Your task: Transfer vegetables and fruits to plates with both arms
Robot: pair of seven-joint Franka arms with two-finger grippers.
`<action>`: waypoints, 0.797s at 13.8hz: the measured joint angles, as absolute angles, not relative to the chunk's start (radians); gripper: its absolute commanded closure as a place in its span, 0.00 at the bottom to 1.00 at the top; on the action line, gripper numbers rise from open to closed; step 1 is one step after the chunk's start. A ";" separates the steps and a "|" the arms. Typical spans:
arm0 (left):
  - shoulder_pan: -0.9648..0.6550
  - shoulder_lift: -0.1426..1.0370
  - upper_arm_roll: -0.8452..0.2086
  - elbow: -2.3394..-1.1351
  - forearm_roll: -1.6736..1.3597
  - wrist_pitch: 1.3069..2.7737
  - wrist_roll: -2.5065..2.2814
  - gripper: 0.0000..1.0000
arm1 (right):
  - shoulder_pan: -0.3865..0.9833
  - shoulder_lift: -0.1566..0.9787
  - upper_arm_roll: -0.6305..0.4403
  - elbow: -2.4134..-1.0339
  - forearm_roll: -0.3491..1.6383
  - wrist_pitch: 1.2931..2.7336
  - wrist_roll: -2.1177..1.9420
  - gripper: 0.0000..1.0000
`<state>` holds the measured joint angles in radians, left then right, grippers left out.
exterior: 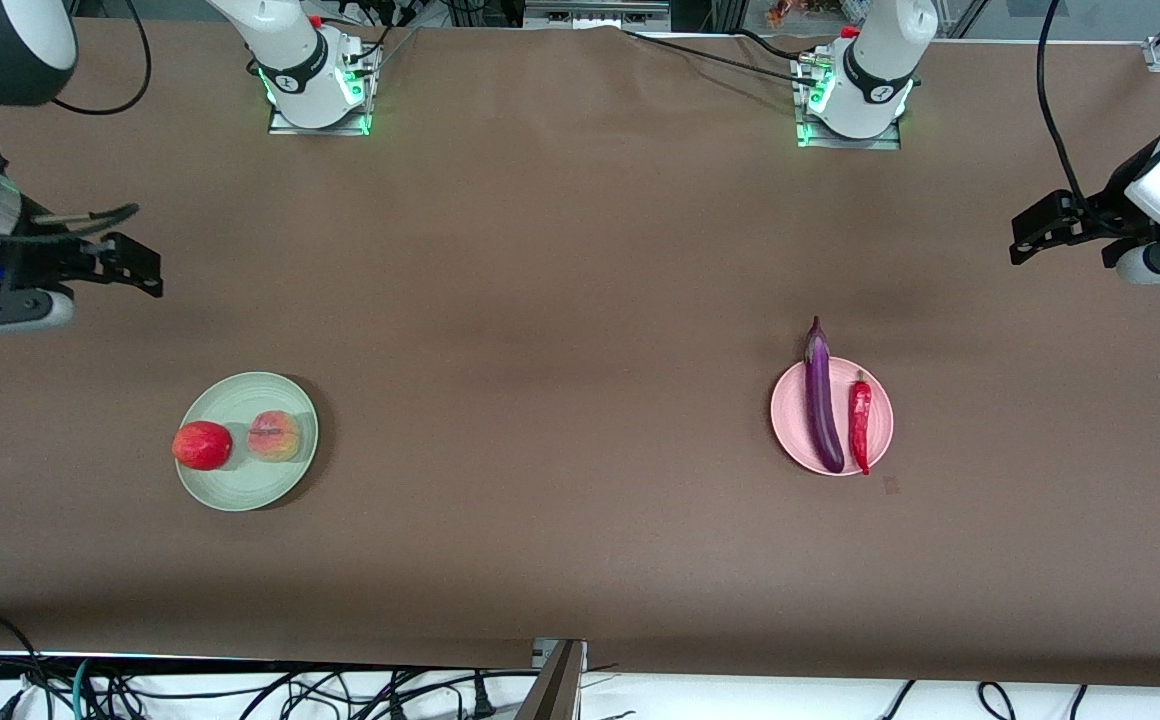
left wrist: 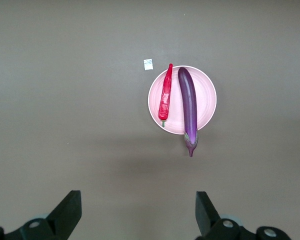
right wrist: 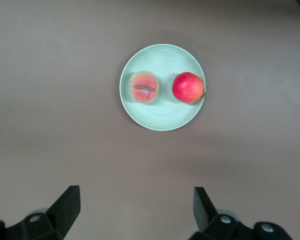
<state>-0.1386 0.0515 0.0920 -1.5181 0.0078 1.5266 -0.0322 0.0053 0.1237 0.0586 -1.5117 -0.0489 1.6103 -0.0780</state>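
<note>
Left wrist view, small white tag (left wrist: 148, 64) beside pink plate (left wrist: 206, 102); unreadable

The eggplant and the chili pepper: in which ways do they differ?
The eggplant is purple; the chili pepper is bright red. The eggplant is longer and thicker, and its stem end juts past the rim of the pink plate, while the chili pepper barely passes it. Both lie side by side on that plate.

a: i see the brown table (exterior: 560, 300) carrying a green plate (exterior: 240, 400) toward the right arm's end.

b: i've got a pink plate (exterior: 790, 420) toward the left arm's end, a small white tag (left wrist: 148, 64) just beside it.
</note>
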 measured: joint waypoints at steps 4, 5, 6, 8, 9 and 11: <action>-0.140 0.052 0.091 -1.517 0.008 1.526 -0.033 0.00 | -0.003 0.086 0.037 -1.546 -0.054 1.589 -0.080 0.00; -0.140 0.052 0.091 -1.517 0.008 1.526 -0.034 0.00 | -0.003 0.084 0.037 -1.550 -0.055 1.580 -0.080 0.00; -0.140 0.052 0.091 -1.517 0.008 1.526 -0.035 0.00 | -0.003 0.084 0.037 -1.554 -0.055 1.578 -0.080 0.00; -0.140 0.053 0.091 -1.517 0.008 1.526 -0.035 0.00 | -0.002 0.084 0.038 -1.562 -0.055 1.577 -0.080 0.00; -0.140 0.053 0.091 -1.517 0.008 1.526 -0.035 0.00 | -0.002 0.086 0.039 -1.563 -0.055 1.577 -0.080 0.00; -0.140 0.053 0.091 -1.517 0.008 1.526 -0.036 0.00 | -0.001 0.090 0.039 -1.562 -0.055 1.579 -0.080 0.00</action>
<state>-0.1397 0.0529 0.0908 -1.5175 0.0078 1.5260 -0.0356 -0.0012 0.0897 0.0388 -1.5621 -0.0551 1.5787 -0.0804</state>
